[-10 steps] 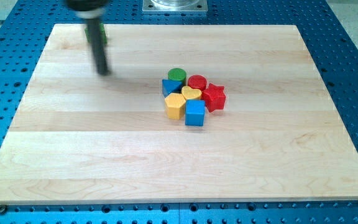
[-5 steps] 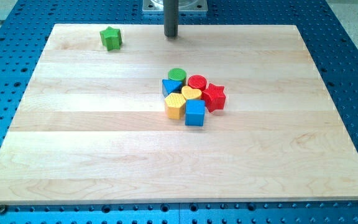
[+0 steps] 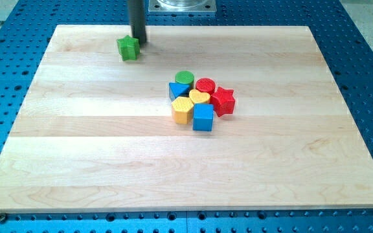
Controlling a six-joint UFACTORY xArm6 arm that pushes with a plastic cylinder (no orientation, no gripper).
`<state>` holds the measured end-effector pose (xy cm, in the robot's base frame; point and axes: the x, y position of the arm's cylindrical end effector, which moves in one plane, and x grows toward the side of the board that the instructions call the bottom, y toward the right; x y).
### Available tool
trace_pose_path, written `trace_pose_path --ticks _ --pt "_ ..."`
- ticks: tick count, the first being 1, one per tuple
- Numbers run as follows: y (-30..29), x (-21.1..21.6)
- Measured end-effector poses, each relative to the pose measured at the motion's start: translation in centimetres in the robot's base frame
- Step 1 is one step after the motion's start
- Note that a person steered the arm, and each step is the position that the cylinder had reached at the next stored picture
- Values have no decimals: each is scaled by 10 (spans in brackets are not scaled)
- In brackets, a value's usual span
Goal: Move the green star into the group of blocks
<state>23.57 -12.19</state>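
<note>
The green star (image 3: 128, 48) lies near the top left of the wooden board (image 3: 76, 149). My tip (image 3: 138, 43) stands just to the star's upper right, touching or nearly touching it. The group sits at the board's middle, to the star's lower right: a green cylinder (image 3: 184, 78), a blue block (image 3: 177, 89), a red cylinder (image 3: 205, 85), a red star (image 3: 223, 100), a yellow heart (image 3: 199, 97), a yellow hexagon (image 3: 182, 110) and a blue cube (image 3: 203, 118).
A metal mounting plate (image 3: 182, 5) sits beyond the board's top edge. Blue perforated table (image 3: 368, 77) surrounds the board.
My tip swung from the left to the top middle, then back left beside the star. The green star has shifted a little right and down.
</note>
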Motion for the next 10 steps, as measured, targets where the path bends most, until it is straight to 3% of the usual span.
trace_pose_path --ticks 1,4,6,7,8,9,10 --pt "-27 14" --pt "-34 44" --pt "113 31" --pt "149 33" --pt "83 0" --pt "80 32" --pt "113 58"
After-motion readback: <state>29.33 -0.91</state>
